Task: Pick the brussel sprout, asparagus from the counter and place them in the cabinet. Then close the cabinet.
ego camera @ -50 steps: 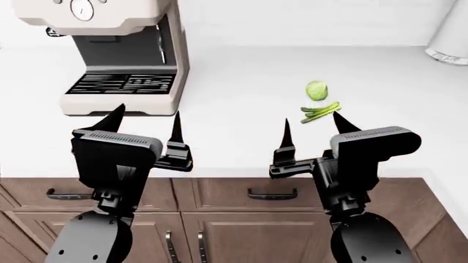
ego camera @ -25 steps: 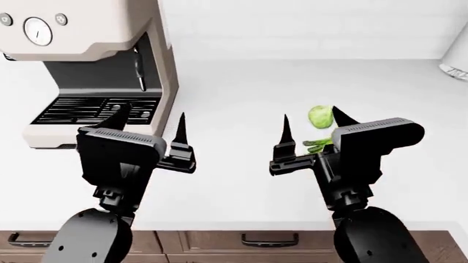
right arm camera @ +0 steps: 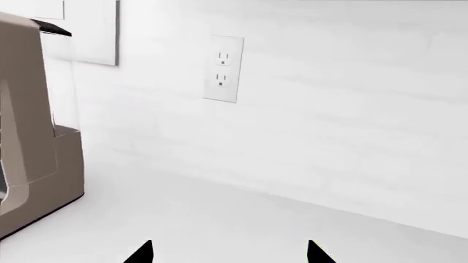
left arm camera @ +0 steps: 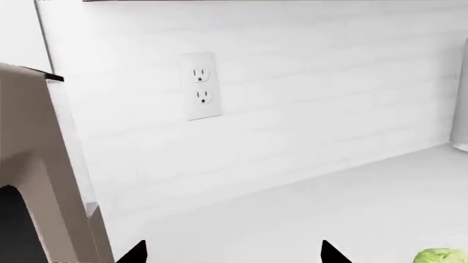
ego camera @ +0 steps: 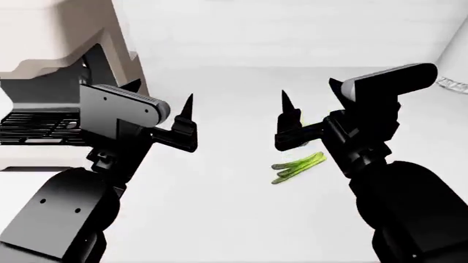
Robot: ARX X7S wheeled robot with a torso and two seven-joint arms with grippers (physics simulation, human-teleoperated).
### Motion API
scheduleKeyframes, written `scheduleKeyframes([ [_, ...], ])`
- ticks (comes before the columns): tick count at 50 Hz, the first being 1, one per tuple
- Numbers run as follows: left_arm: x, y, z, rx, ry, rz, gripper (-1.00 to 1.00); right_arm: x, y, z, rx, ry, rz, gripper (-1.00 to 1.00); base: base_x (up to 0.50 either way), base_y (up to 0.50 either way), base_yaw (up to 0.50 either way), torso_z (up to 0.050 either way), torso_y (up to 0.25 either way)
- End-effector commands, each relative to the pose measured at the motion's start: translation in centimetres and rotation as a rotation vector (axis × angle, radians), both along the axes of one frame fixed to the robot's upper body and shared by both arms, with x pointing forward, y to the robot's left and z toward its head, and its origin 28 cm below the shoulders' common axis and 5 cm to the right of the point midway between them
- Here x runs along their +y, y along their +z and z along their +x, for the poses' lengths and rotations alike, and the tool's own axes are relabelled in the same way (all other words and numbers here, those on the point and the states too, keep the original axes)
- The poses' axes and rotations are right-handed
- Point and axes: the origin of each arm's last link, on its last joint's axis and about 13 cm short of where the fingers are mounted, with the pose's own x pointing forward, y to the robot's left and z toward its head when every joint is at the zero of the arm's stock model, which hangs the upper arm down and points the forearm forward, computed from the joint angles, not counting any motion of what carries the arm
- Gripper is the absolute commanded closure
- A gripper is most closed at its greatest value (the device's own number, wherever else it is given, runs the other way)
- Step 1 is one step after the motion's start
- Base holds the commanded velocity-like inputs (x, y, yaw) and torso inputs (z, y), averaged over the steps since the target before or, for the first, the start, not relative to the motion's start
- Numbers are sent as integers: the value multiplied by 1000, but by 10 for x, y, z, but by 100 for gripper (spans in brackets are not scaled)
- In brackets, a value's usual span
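Asparagus (ego camera: 298, 166) lies on the counter (ego camera: 219, 219) just below and behind the right gripper (ego camera: 310, 107), whose fingers are spread and empty. The left gripper (ego camera: 157, 104) is likewise released, beside the coffee machine (ego camera: 44, 109). Judged step: approach before the first pick; next, one arm must descend over a vegetable. Only the left wrist view shows the brussel sprout (left arm camera: 441, 256); both wrist views show the wall outlet (right arm camera: 222, 69).
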Motion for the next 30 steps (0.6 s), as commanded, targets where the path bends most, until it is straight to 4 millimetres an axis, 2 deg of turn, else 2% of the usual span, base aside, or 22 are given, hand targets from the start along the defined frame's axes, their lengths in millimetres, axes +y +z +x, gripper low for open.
scheduleKeyframes([
  [1,1,3,-2,16,-17,6,-100,0,0,-3,8,75,0,-100,500,-82,0,0,0],
  [4,1,3,-2,16,-17,3,-100,1,0,-4,14,77,-8,-100,500,-23,0,0,0],
  [30,1,1,-3,31,-22,13,-100,-4,1,-3,47,16,-42,-100,47,0,0,0,0],
])
